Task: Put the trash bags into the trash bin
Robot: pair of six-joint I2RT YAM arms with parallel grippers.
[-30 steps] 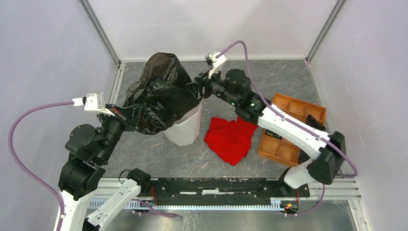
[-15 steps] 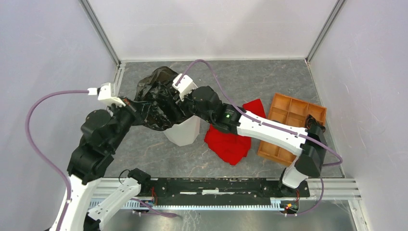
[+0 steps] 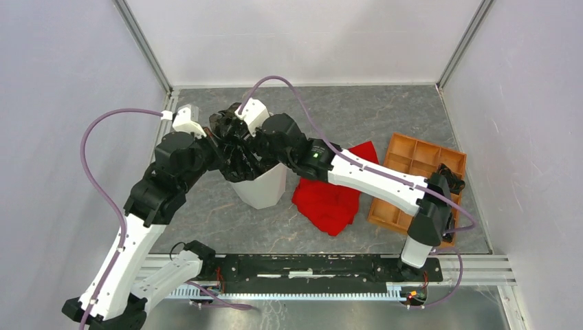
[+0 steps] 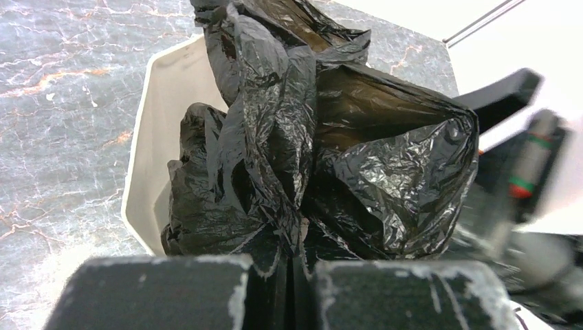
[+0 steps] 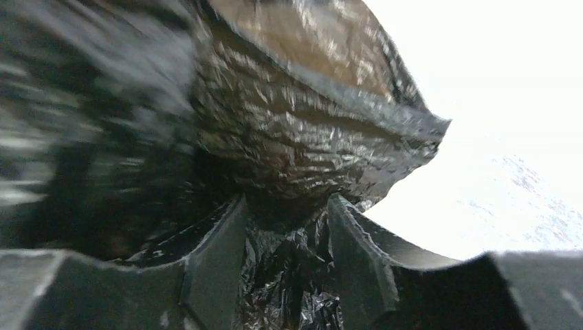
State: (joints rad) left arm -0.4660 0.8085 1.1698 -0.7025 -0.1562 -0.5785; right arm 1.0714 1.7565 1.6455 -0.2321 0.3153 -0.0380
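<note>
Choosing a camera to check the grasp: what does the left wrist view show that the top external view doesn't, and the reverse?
Only left wrist: the left gripper closed on a fold of the black bag, and the white bin with its inner wall bare on one side. Only top external: the red cloth and the orange tray. Both: the bag bunched in the bin's mouth.

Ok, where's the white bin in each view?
Top external: trash bin left of centre, beside the red cloth.
Left wrist: its rim at left, around the trash bag.
Right wrist: cannot make it out.
Shared landmark: the trash bag, filling both wrist views.
</note>
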